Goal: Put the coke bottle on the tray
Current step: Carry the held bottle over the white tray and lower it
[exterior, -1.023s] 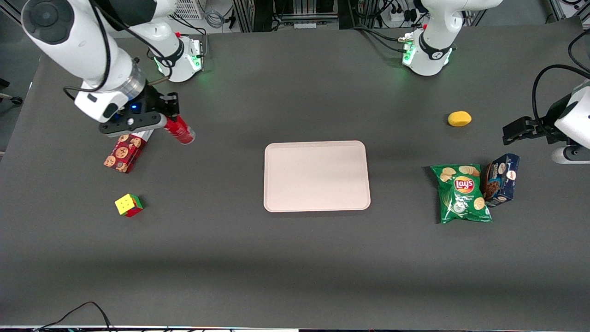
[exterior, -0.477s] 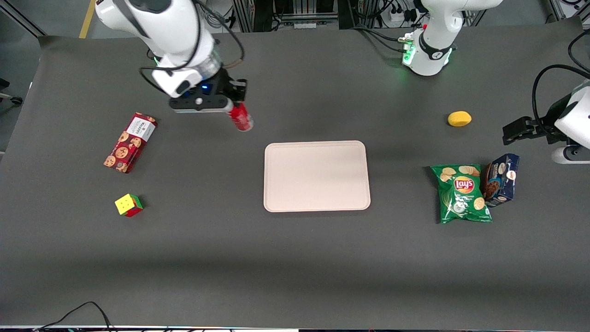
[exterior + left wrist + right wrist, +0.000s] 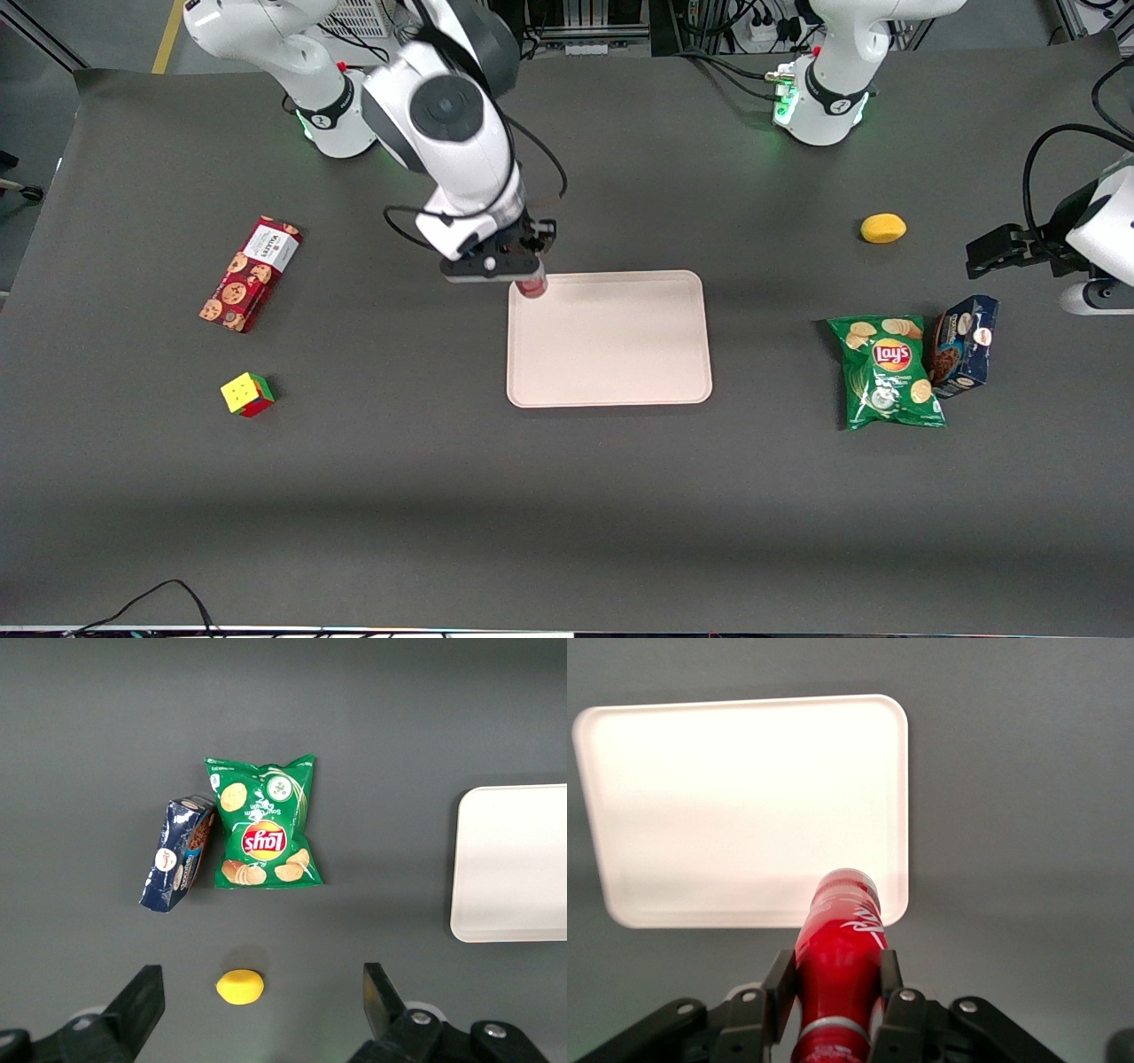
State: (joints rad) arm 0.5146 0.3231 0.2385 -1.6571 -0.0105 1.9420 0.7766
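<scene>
The glossy red coke bottle (image 3: 532, 287) hangs from my gripper (image 3: 523, 266), which is shut on it. In the front view the bottle's lower end shows just over the corner of the pale pink tray (image 3: 620, 354) that is farthest from the front camera, toward the working arm's end. In the right wrist view the bottle (image 3: 840, 957) sits between the two black fingers (image 3: 780, 988), held above the tray's rim (image 3: 902, 815). The tray is bare. How high the bottle is above the tray I cannot tell.
A red cookie box (image 3: 250, 274) and a coloured cube (image 3: 248, 394) lie toward the working arm's end. A yellow lemon (image 3: 883, 228), a green chips bag (image 3: 889, 372) and a blue box (image 3: 964, 345) lie toward the parked arm's end.
My gripper carried the bottle from beside the red cookie box sideways to the tray's corner, and the bottle now hangs more upright.
</scene>
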